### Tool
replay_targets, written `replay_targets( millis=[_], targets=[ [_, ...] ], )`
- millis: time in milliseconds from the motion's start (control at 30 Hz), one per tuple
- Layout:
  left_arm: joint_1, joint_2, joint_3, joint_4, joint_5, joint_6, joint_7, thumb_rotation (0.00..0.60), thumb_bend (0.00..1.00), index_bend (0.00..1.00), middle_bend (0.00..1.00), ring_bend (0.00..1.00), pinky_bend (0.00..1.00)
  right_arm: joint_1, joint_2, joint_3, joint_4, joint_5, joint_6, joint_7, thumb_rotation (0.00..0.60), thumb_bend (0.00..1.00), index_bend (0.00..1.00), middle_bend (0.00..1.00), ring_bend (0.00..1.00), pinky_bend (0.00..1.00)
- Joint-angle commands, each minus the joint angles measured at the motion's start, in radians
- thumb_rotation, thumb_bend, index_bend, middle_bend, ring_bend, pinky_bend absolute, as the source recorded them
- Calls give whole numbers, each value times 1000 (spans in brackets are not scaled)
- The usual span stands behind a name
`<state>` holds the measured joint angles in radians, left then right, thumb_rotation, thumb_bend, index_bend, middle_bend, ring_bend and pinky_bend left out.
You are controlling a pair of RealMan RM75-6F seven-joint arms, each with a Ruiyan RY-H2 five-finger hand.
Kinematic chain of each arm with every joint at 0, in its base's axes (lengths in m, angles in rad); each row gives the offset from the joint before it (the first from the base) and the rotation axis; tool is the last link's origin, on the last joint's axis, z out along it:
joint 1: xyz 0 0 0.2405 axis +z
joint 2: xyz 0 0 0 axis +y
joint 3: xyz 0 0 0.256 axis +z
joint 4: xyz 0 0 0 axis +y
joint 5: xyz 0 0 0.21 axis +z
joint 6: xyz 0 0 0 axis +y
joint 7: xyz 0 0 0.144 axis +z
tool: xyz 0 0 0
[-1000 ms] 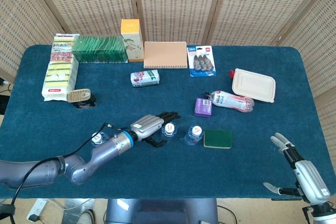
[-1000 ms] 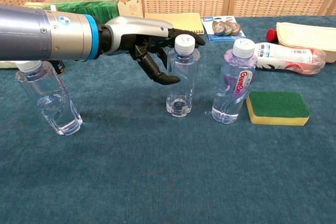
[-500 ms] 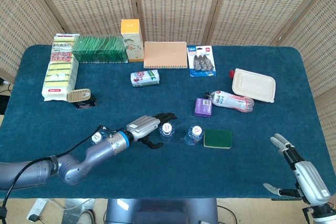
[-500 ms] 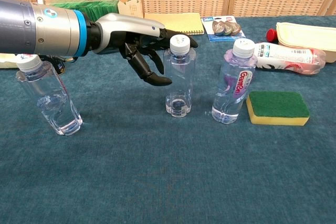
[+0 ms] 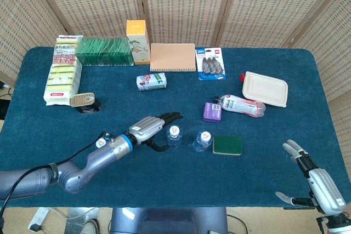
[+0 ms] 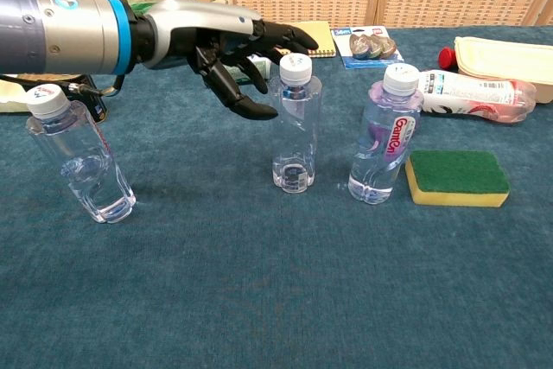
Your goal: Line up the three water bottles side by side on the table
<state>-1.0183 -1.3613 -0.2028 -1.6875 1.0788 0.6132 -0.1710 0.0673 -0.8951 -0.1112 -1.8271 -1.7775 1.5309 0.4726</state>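
Two of the three bottles already stood upright and close together: the middle bottle [image 6: 295, 123], clear and unlabelled, just off the fingertips of the left hand [image 6: 226, 49], and beyond it, further from that hand, the labelled bottle [image 6: 385, 134]. The third bottle [image 6: 78, 159] stood upright too, under the left forearm, well apart from the pair, on the wrist side of the hand. So the row looked about two-thirds made; what seemed left was to bring that third bottle up beside the middle one.

The left hand was open, holding nothing, its dark fingers [image 6: 243, 103] spread and curved toward the middle bottle's neck; whether a fingertip touched the bottle could not be told. The right hand [image 5: 312, 178] was held well above the table's near edge, far from every bottle, fingers apart and empty.

The labelled bottle's purple wrap read "Ganten". A sponge [image 6: 455, 177] sat just past that bottle. Print on the packs further back was too small to read.
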Motion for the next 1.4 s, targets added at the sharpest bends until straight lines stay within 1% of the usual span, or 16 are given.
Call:
replay_targets(
  millis=[33, 167, 233, 333, 400, 500, 533, 567, 667, 700, 733, 800, 933, 1100, 1233, 1400],
  targets=[
    [22, 41, -8, -32, 18, 19, -14, 600, 293, 0, 0, 0, 177, -1, 1, -2, -3, -3, 1, -2, 600, 0, 26, 26, 68, 215],
    [68, 120, -22, -92, 64, 51, -65, 600, 292, 0, 0, 0, 171, -1, 1, -4, -4, -9, 0, -9, 600, 0, 26, 26, 68, 215],
    [99, 170, -32, -122, 105, 76, -106, 600, 291, 0, 0, 0, 164, 0, 0, -5, -5, -10, -4, -12, 600, 0, 26, 26, 68, 214],
    [166, 274, -42, -172, 196, 132, -197, 600, 278, 0, 0, 0, 159, 5, -2, -6, -8, -10, -16, -22, 600, 1, 26, 25, 68, 214],
    [219, 356, -34, -199, 289, 176, -280, 600, 266, 0, 0, 0, 158, 6, -3, -8, -13, -14, -20, -33, 600, 1, 26, 26, 68, 214],
    [297, 459, -2, -208, 426, 266, -390, 600, 248, 0, 0, 0, 158, 5, -4, -13, -20, -23, -22, -48, 600, 1, 26, 26, 68, 214],
    [321, 483, 14, -200, 470, 299, -426, 600, 239, 0, 0, 0, 158, 4, -4, -14, -23, -25, -22, -53, 600, 1, 26, 26, 68, 214],
    [356, 513, 41, -182, 529, 349, -471, 600, 228, 0, 0, 0, 157, 4, -4, -15, -27, -27, -23, -59, 600, 1, 26, 26, 68, 215],
    [418, 545, 102, -121, 648, 458, -569, 600, 195, 0, 0, 0, 154, 2, -5, -18, -32, -29, -24, -70, 600, 0, 26, 25, 69, 215],
    [462, 548, 138, -77, 695, 528, -609, 600, 185, 0, 0, 0, 152, 1, -5, -19, -36, -31, -24, -78, 600, 0, 26, 25, 69, 215],
    [476, 544, 150, -54, 717, 559, -626, 600, 177, 0, 0, 0, 152, 0, -5, -20, -37, -32, -24, -81, 600, 0, 26, 25, 68, 215],
    [540, 514, 207, 47, 778, 666, -680, 600, 162, 0, 0, 0, 151, -2, -7, -23, -45, -38, -25, -96, 600, 0, 26, 25, 68, 215],
    [615, 439, 266, 203, 803, 766, -711, 600, 146, 0, 0, 0, 149, 0, -12, -28, -56, -48, -34, -123, 600, 0, 27, 26, 68, 215],
    [644, 344, 308, 331, 791, 784, -769, 600, 145, 0, 0, 0, 147, 2, -17, -35, -71, -66, -43, -149, 600, 0, 26, 25, 69, 214],
    [649, 275, 335, 401, 785, 769, -793, 600, 146, 0, 0, 0, 146, 6, -16, -38, -76, -71, -48, -147, 600, 0, 26, 25, 69, 214],
    [641, 176, 339, 465, 769, 750, -794, 600, 145, 0, 0, 0, 146, 12, -12, -38, -67, -60, -54, -125, 600, 1, 26, 25, 69, 214]
  ],
)
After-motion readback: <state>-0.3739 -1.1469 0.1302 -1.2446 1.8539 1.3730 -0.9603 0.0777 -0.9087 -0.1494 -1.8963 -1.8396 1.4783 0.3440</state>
